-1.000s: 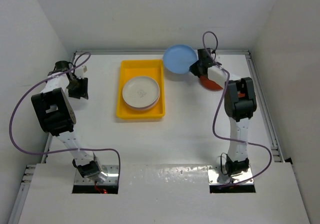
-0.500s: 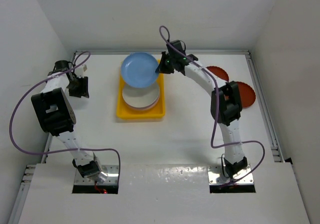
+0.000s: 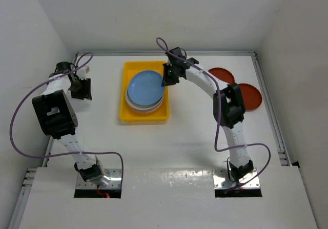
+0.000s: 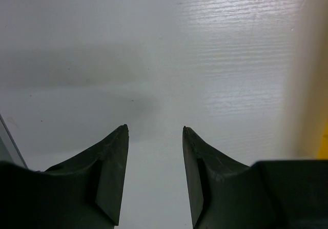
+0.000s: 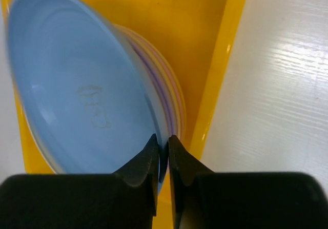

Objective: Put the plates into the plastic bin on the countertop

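Observation:
My right gripper is shut on the rim of a light blue plate, held tilted just over the stack of plates in the yellow plastic bin. In the right wrist view the blue plate leans on the stacked plates' rims, inside the bin, with my gripper pinching its edge. Two dark red plates lie on the countertop at the right. My left gripper is open and empty at the far left; it also shows in the left wrist view.
White walls enclose the countertop on three sides. The bin's yellow edge shows at the right border of the left wrist view. A purple cable loops from each arm.
My right arm carried the blue plate from the back right leftward over the bin and brought it to the stack. The left arm has not moved.

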